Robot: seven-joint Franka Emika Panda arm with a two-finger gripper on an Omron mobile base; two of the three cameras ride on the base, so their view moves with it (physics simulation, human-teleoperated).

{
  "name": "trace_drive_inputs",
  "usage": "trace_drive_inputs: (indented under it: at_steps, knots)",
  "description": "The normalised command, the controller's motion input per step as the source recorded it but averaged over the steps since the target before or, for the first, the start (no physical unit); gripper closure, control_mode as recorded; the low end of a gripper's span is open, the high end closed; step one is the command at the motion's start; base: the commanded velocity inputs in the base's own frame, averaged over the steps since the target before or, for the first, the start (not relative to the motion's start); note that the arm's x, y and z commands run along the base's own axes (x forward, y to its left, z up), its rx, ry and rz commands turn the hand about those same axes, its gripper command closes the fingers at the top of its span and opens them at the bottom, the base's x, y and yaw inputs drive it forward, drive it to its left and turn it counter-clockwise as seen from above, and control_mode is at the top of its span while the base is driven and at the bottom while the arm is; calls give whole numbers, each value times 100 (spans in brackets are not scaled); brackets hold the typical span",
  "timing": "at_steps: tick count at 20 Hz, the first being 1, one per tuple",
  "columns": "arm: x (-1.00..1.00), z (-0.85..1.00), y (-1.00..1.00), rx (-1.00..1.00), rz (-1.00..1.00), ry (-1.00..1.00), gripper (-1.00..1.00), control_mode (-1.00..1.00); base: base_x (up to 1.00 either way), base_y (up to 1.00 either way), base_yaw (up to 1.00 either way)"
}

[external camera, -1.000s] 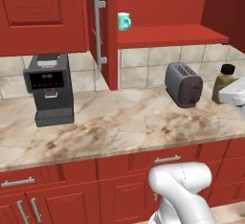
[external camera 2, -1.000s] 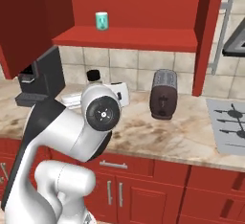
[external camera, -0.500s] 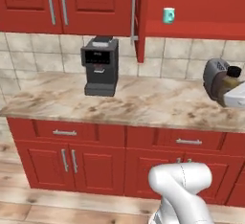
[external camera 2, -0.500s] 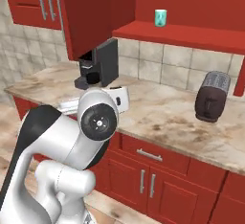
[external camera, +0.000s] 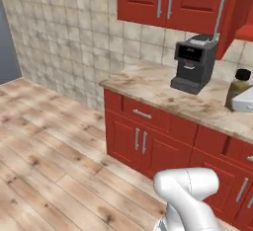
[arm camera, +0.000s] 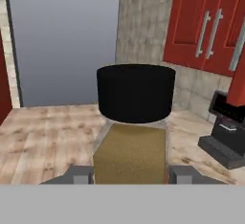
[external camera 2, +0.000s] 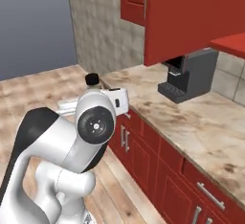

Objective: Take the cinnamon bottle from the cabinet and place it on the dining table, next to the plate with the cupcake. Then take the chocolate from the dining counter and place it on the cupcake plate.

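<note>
Cinnamon bottle [arm camera: 131, 137] clamped in pincer [arm camera: 130, 174], view swung from shelf to wood floor [external camera: 54, 175]

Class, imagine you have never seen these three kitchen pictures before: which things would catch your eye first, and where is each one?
In the hand view, the cinnamon bottle looms largest, its black cap up and its tan body clamped between the fingertips of the gripper. Next comes the robot's bulky white arm in the foreground of the right base view. Behind it, a black coffee machine stands on the marble counter under the red wall cabinets.
</note>
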Motion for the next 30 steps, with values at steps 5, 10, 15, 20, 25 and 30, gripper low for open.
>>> trace_drive_inputs:
  at_steps: [5, 10, 15, 20, 25, 30]
  knots:
    - [0, 0, 0, 0, 0, 0, 100, 100, -24, -4, 91]
    - [0, 0, 0, 0, 0, 0, 100, 100, 0, -5, 89]
    - [0, 0, 0, 0, 0, 0, 100, 100, 0, -6, 88]
    - [0, 0, 0, 0, 0, 0, 100, 100, 7, -7, 87]
    - [0, 0, 0, 0, 0, 0, 100, 100, 42, -5, 84]
    - [0, 0, 0, 0, 0, 0, 100, 100, 72, -7, 77]
